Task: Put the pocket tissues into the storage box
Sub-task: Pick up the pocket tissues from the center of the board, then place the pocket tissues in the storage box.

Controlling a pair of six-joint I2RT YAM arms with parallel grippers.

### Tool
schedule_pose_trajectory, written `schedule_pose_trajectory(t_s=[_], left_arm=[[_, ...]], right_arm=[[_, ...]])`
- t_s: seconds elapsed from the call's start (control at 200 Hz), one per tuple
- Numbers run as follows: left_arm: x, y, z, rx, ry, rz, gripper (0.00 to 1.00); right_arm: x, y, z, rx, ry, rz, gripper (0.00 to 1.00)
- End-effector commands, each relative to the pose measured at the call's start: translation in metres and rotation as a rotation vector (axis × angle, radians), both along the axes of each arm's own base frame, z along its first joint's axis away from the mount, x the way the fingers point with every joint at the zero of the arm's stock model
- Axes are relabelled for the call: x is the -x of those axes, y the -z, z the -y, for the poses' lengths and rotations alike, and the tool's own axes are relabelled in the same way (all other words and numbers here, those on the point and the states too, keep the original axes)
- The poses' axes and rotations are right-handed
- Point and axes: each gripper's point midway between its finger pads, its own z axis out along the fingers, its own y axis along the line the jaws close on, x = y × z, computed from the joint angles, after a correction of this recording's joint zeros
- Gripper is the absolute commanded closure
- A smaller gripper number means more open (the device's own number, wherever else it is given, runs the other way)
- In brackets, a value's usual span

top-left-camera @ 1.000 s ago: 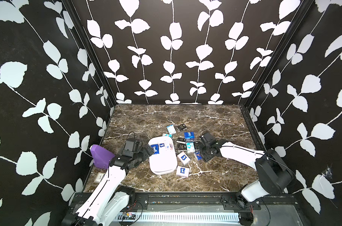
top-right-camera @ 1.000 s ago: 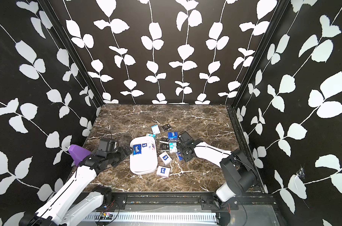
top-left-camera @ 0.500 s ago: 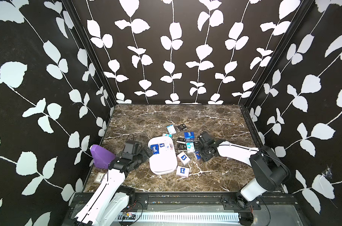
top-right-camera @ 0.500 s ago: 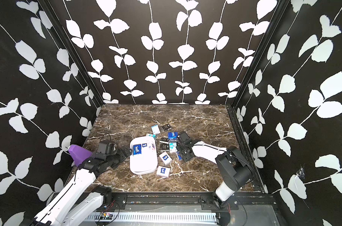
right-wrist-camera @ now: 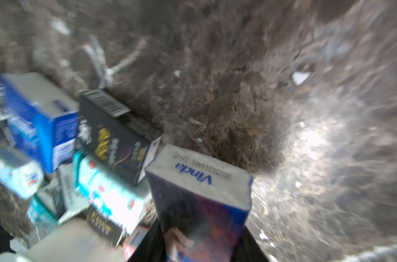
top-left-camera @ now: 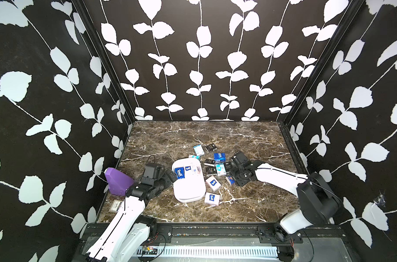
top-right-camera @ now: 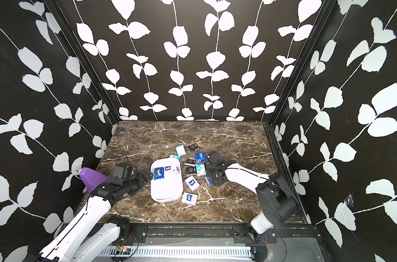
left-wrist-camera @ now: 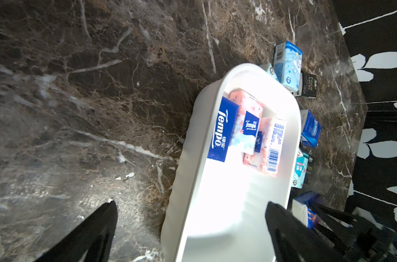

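The white storage box (top-left-camera: 188,189) (top-right-camera: 166,191) lies mid-table and holds three pocket tissues: a blue pack (left-wrist-camera: 222,131) and two pink ones (left-wrist-camera: 247,113). More packs lie in a heap (top-left-camera: 216,164) to its right, and two white packs with blue logos (top-left-camera: 213,183) (top-left-camera: 212,199) lie nearer the front. My right gripper (top-left-camera: 232,179) (right-wrist-camera: 199,238) is low at the heap's near edge, shut on a blue-purple pack (right-wrist-camera: 202,199). My left gripper (top-left-camera: 173,175) (left-wrist-camera: 191,204) is open at the box's left side, its jaws astride the box's wall.
A purple angular object (top-left-camera: 118,181) stands at the left edge behind my left arm. A small card (top-left-camera: 115,206) lies near the front left corner. Black patterned walls close in three sides.
The right gripper's jaws have closed on the blue-purple pack at the heap's edge. The left arm has drawn back a little; its jaws stay wide.
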Motion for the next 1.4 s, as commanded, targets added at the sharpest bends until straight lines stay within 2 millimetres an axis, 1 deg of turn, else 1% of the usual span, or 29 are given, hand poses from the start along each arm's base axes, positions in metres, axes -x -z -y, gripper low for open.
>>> schedule_pose_trajectory(t_s=[0.0,0.08,0.13,0.21,0.26,0.31,0.355,0.365,0.385,0.4,0.43,0.6,0.675,0.775,0.865,0.935,1.06,1.18,1.39], left_arm=[[-0.005,-0.003,0.001,-0.013,0.008,0.005,0.01],[-0.009,-0.001,0.004,0.001,0.011,0.0,0.01],[-0.013,-0.001,0.008,0.014,0.016,-0.003,0.01],[-0.018,-0.001,0.011,0.022,0.022,-0.009,0.01],[-0.021,-0.002,0.012,0.02,0.025,-0.009,0.01],[-0.023,-0.003,0.012,0.011,0.027,-0.009,0.01],[-0.026,-0.004,0.011,0.001,0.03,-0.005,0.01],[-0.027,-0.005,0.011,-0.002,0.031,-0.003,0.01],[-0.028,-0.005,0.01,-0.009,0.031,-0.002,0.01],[-0.028,-0.005,0.01,-0.014,0.03,-0.002,0.01],[-0.03,-0.007,0.008,-0.023,0.029,0.0,0.01],[-0.035,-0.011,0.001,-0.052,0.016,0.006,0.01],[-0.035,-0.011,-0.004,-0.051,0.0,0.007,0.01],[-0.034,-0.014,-0.008,-0.056,-0.014,0.018,0.01],[-0.032,-0.016,-0.012,-0.065,-0.026,0.026,0.01],[-0.031,-0.018,-0.014,-0.07,-0.035,0.03,0.01],[-0.031,-0.02,-0.016,-0.069,-0.043,0.036,0.01],[-0.03,-0.024,-0.015,-0.052,-0.052,0.044,0.01],[-0.025,-0.029,-0.017,-0.047,-0.06,0.059,0.01]], right_arm=[[-0.001,-0.032,0.005,0.103,-0.19,0.076,0.58],[-0.005,-0.052,-0.007,0.109,-0.312,0.135,0.59],[-0.005,-0.059,-0.015,0.106,-0.376,0.148,0.6],[-0.007,-0.069,-0.036,0.096,-0.494,0.176,0.61],[-0.008,-0.078,-0.055,0.083,-0.577,0.201,0.63],[-0.008,-0.081,-0.073,0.07,-0.644,0.204,0.64],[-0.008,-0.088,-0.095,0.039,-0.719,0.232,0.66],[-0.008,-0.092,-0.1,0.029,-0.732,0.243,0.66],[-0.006,-0.084,-0.107,0.034,-0.759,0.22,0.66],[-0.008,-0.092,-0.115,0.024,-0.777,0.236,0.67],[-0.008,-0.095,-0.128,0.013,-0.811,0.244,0.67],[0.004,-0.095,-0.193,-0.085,-0.972,0.238,0.68],[0.014,-0.093,-0.217,-0.112,-1.045,0.226,0.68],[0.03,-0.085,-0.242,-0.163,-1.12,0.184,0.68],[0.042,-0.075,-0.257,-0.233,-1.148,0.135,0.68],[0.049,-0.066,-0.265,-0.291,-1.143,0.091,0.68],[0.057,-0.048,-0.269,-0.333,-1.133,0.017,0.68],[0.055,-0.035,-0.272,-0.339,-1.107,-0.005,0.68],[0.049,-0.016,-0.284,-0.351,-1.079,-0.031,0.67]])
